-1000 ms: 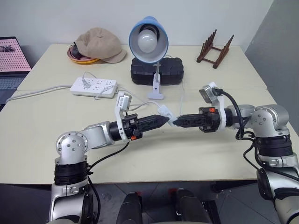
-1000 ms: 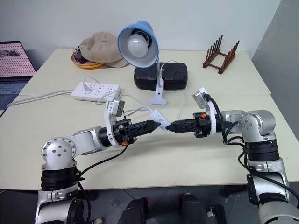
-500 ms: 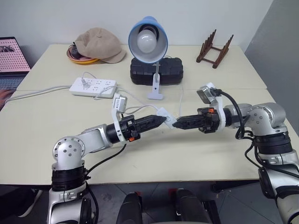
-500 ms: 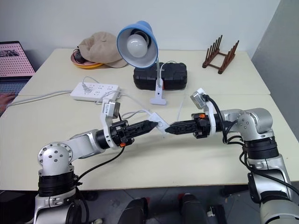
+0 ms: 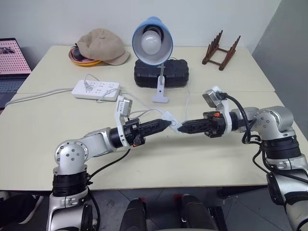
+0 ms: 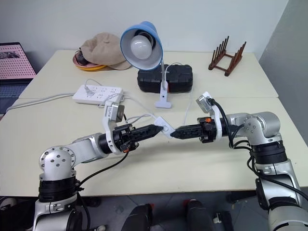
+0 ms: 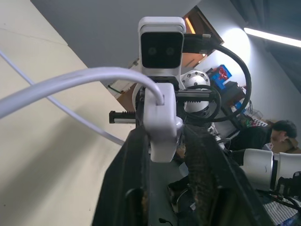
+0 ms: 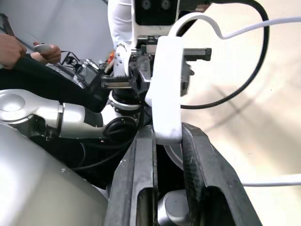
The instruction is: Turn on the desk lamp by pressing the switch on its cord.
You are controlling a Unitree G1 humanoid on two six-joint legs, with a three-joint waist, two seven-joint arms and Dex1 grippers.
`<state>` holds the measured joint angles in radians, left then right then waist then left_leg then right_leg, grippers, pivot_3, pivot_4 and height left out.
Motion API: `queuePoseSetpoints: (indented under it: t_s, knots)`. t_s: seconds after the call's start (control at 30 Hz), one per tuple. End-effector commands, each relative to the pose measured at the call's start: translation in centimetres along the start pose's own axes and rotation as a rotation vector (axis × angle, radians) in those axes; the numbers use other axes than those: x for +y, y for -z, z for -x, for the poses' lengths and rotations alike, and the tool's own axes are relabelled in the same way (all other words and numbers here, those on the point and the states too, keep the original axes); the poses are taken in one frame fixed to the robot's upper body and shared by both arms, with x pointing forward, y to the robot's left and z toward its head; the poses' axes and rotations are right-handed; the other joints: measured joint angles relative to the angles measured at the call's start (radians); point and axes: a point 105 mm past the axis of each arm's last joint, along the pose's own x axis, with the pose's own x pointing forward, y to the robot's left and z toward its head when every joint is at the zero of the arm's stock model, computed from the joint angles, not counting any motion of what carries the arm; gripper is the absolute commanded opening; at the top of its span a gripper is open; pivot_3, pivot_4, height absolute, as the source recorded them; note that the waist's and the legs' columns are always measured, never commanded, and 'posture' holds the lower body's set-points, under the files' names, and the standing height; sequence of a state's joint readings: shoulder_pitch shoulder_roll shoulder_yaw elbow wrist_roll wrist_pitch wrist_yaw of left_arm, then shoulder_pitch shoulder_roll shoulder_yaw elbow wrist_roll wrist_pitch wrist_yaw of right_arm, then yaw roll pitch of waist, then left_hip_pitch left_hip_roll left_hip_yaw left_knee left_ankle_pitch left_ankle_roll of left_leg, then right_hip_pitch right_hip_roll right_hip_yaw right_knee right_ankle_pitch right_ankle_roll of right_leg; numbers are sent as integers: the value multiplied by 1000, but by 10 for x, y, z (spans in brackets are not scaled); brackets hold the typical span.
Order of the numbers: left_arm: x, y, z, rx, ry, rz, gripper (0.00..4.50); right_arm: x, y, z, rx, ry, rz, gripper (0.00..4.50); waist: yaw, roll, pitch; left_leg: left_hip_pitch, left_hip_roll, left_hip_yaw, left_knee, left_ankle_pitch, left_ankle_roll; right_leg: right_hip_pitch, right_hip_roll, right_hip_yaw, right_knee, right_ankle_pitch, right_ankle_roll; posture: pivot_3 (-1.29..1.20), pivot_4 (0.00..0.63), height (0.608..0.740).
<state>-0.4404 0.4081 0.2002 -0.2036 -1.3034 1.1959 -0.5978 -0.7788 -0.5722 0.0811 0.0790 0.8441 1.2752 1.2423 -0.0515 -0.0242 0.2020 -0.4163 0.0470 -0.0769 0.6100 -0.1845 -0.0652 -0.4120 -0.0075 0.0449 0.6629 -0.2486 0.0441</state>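
switch [image 6: 167,130]: mostly covered where the two sets of black fingertips meet on it, so the button itself can't be made out
lamp bulb [image 5: 153,42]: not lit
cord [image 5: 186,102]: the far run slips behind the black case [image 5: 161,73], lost from there
power strip [image 5: 96,89] cable: runs off the left edge, end cut off
laptop [image 5: 13,60]: far left, chopped by the picture edge, screen too small to read
bowl [image 5: 81,57]: mostly buried under the tan cap [image 5: 103,45], only a rim peeks out
person [image 7: 281,134]: in the left wrist view, cropped at the edge, partly behind robot parts
hand [image 8: 13,49]: in the right wrist view, cut by the edge, holding something too small to name
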Motion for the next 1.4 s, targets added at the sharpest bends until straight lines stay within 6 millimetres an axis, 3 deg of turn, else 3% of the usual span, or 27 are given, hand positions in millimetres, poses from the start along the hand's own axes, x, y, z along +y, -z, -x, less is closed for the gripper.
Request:
queuePoseSetpoints:
  t_s: [0.03, 0.3, 0.37, 0.4, 0.53, 0.77, 0.9, 0.97, 1.1, 1.27, 1.4]
  knots:
    - [-7, -3, -5, 7, 12, -35, 488, 12, -8, -5, 11, -46, 63, 367, 0, 0, 0, 0, 0, 0, 0, 0, 0, 0, 0, 0, 0, 0, 0, 0, 150, 740]
    - [-6, 1, -5, 3, -24, -34, 487, 11, -6, -3, 14, -36, 72, 367, 1, 0, 0, 0, 0, 0, 0, 0, 0, 0, 0, 0, 0, 0, 0, 0, 150, 740]
    - [-3, -1, -5, -10, -43, -39, 1188, 10, -8, -2, 11, -32, 77, 367, 1, 0, 0, 0, 0, 0, 0, 0, 0, 0, 0, 0, 0, 0, 0, 0, 150, 740]
    - [-3, -2, -4, -22, -44, -27, 1226, 10, -9, -2, 10, -31, 80, 367, 1, 0, 0, 0, 0, 0, 0, 0, 0, 0, 0, 0, 0, 0, 0, 0, 150, 740]
    - [-2, -1, -2, -23, -59, -21, 2083, 9, -11, -4, 8, -35, 90, 367, 1, 0, 0, 0, 0, 0, 0, 0, 0, 0, 0, 0, 0, 0, 0, 0, 150, 740]
    - [3, 6, 25, -10, -169, -32, 3489, -1, -21, -7, -10, -7, 123, 367, -4, 0, 0, 0, 0, 0, 0, 0, 0, -1, 0, 0, 0, 0, 0, 0, 150, 740]
    - [3, 3, 61, 54, -353, -199, 4357, -45, -34, -5, 7, 230, 296, 367, -13, 0, 0, 0, 0, 1, 0, 0, 0, -2, 0, 1, 0, 0, -1, 0, 150, 740]
    - [2, -3, 66, 108, -405, -328, 4489, -69, -28, -1, 102, 349, 392, 367, -8, 0, 0, 0, 0, 0, -1, 0, 0, -3, 0, 0, 1, -1, -2, 0, 150, 740]
    - [5, -13, 71, 191, -481, -551, 4489, -97, -11, 3, 294, 448, 546, 367, 3, 0, 0, -1, 0, 1, -1, 0, 0, -2, -1, 1, -1, -3, -6, 0, 150, 740]
    - [15, -21, 72, 274, -530, -778, 4489, -118, 9, 2, 480, 460, 707, 367, 2, 0, 0, -2, 0, 3, -2, 0, -1, -3, -2, 2, -3, 0, -1, 0, 150, 740]
    - [23, -19, 76, 333, -548, -852, 4489, -123, 18, 1, 533, 435, 760, 367, 0, 0, 0, -1, 0, 3, -3, 0, -1, -4, -1, 2, -2, 0, -1, 0, 150, 740]
